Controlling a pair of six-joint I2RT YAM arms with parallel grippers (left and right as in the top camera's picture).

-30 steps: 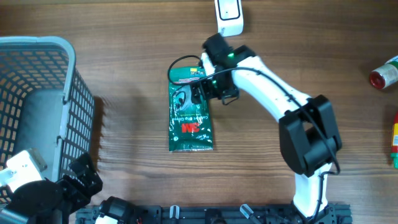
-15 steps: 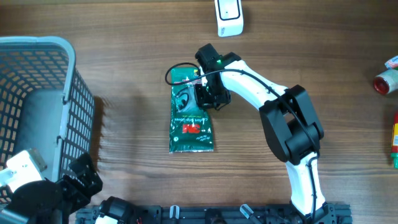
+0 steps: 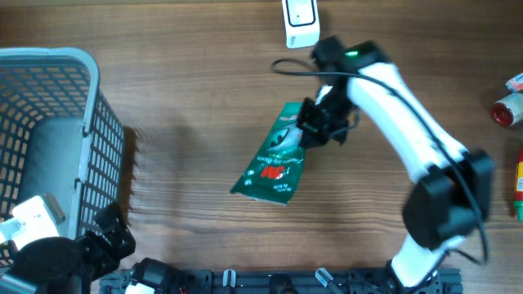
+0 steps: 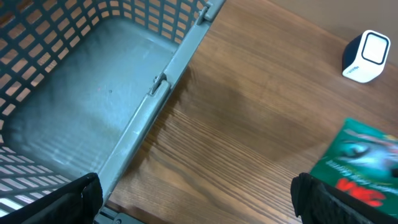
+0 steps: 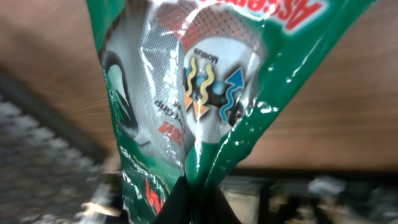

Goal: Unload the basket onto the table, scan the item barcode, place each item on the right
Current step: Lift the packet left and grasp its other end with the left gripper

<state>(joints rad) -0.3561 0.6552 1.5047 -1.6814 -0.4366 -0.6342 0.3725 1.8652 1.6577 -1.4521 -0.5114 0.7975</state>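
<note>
The item is a green 3M packet (image 3: 271,159), lifted and tilted over the middle of the table. My right gripper (image 3: 315,122) is shut on its upper right edge. Up close the glossy packet (image 5: 205,81) fills the right wrist view, its edge pinched between the black fingers (image 5: 214,205). The white barcode scanner (image 3: 301,22) stands at the table's far edge, just above the right arm, and shows as the scanner (image 4: 367,56) in the left wrist view. The packet's corner (image 4: 360,165) shows there too. My left gripper (image 4: 199,199) hangs open beside the basket at the near left.
A grey plastic basket (image 3: 98,122) fills the left side, its rim (image 4: 165,93) close to my left gripper. A red-capped bottle (image 3: 508,106) and another item (image 3: 518,184) lie at the right edge. No barcode is visible on the packet's shown face.
My right gripper shut on the packet's top edge, then raised it and swung it right. The packet went from lying flat to hanging tilted. The left arm stayed still.
</note>
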